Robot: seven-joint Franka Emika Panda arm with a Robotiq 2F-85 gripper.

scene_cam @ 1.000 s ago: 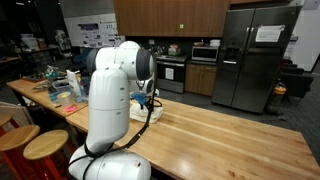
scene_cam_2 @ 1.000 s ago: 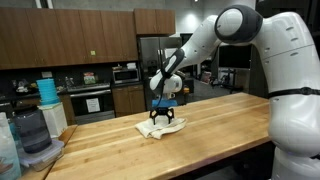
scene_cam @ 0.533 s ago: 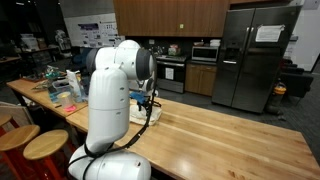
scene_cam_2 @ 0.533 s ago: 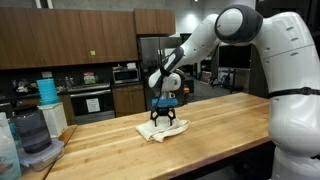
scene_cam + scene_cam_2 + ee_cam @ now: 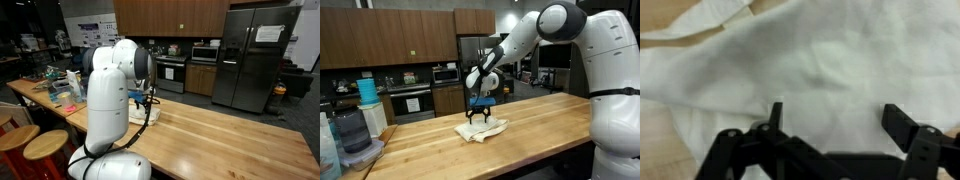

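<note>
A crumpled white cloth (image 5: 480, 130) lies on the wooden countertop (image 5: 540, 125). My gripper (image 5: 480, 116) hangs just above it, pointing straight down, jaws open and empty. In the wrist view the cloth (image 5: 820, 70) fills nearly the whole picture, with a fold running across its top left. The two black fingers (image 5: 902, 125) stand wide apart over it, and my gripper (image 5: 837, 120) has nothing between them. In an exterior view the arm's white body hides only part of the cloth (image 5: 137, 112).
Bottles, a blue lidded jar (image 5: 367, 90) and containers crowd the counter's end (image 5: 55, 88). Wooden stools (image 5: 45, 147) stand beside the counter. A steel fridge (image 5: 255, 60), oven and microwave (image 5: 445, 73) line the back wall.
The gripper has risen slightly above the cloth, still open. The cloth has shifted slightly.
</note>
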